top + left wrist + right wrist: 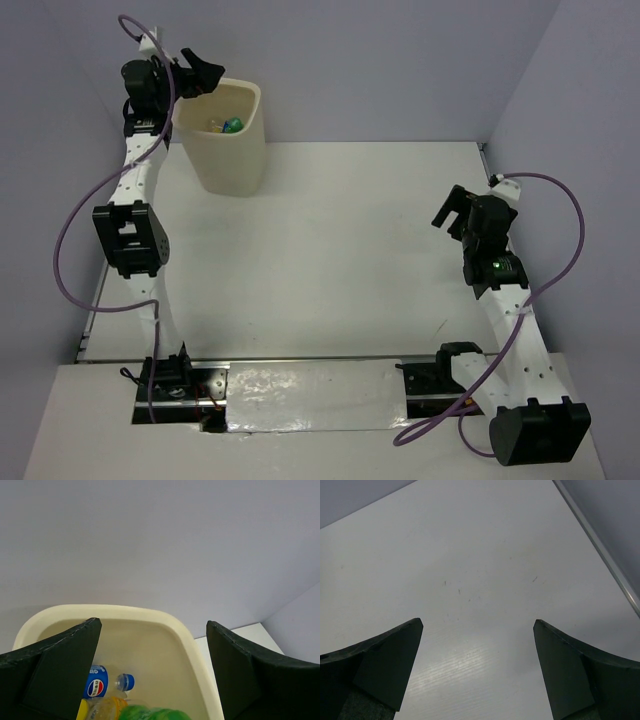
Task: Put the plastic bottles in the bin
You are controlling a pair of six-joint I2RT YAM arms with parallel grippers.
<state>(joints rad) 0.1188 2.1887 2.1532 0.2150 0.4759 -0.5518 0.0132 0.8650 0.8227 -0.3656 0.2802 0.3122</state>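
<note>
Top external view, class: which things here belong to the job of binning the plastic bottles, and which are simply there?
Job in hand: bin; plastic bottles lying inside it; left gripper, open by the bin's rim; right gripper, open and empty.
Simply there: table; purple cables; grey walls.

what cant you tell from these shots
- How many bottles are in the bin: left wrist view, the left end effector's fingers and the bottom edge cut them off.
- Top view: bin contents too small, mostly behind its wall.
- Right wrist view: only table beyond the right end effector; bin out of frame.
</note>
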